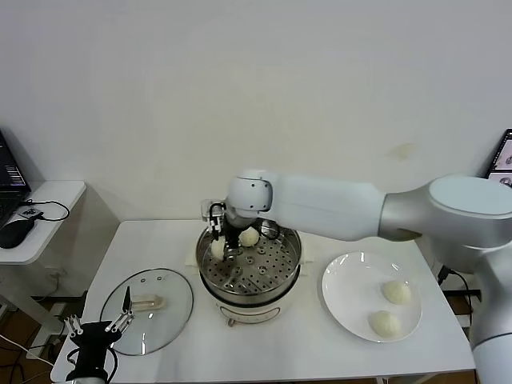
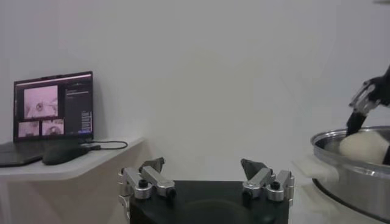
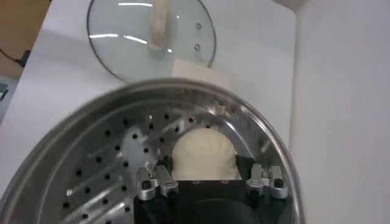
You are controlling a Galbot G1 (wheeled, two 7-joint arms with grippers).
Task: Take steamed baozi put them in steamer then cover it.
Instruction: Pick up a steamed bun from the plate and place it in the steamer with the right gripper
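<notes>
1. Nearest, at the table's [image 1: 240,356] near left corner: left gripper [image 1: 100,326], parked well above the table, jaws wide apart on nothing, body cut off by the lower frame edge.
2. Just beyond it: cover [image 1: 148,310], lying flat on the near left of the table, cream handle up, its near rim close to the table edge and partly crossed by the left gripper's fingers [image 1: 126,300].
3. Near right: white plate [image 1: 346,298] carrying two steamed baozi, one nearer [image 1: 384,322], one farther [image 1: 396,292], apart from each other; plate's rim close to the table's right edge.
4. Centre: steamer [image 1: 276,282] between cover and plate, open, perforated tray bare across its near half; white base mostly hidden under the pot.
5. Far left part of the tray: right gripper [image 1: 224,240] reaching down inside, jaws clamped on a held baozi [image 3: 204,155], seen from the wrist close to the pot's wall; from the head view, partly hidden behind the fingers.
6. Just right of it: another baozi [image 1: 250,237] on the tray, partly covered by the wrist.
7. Cannot tell whether the held baozi touches the tray.
8. Far left, off the table: side desk [image 1: 40,232] with a mouse [image 1: 16,232] and a laptop [image 2: 52,115].
</notes>
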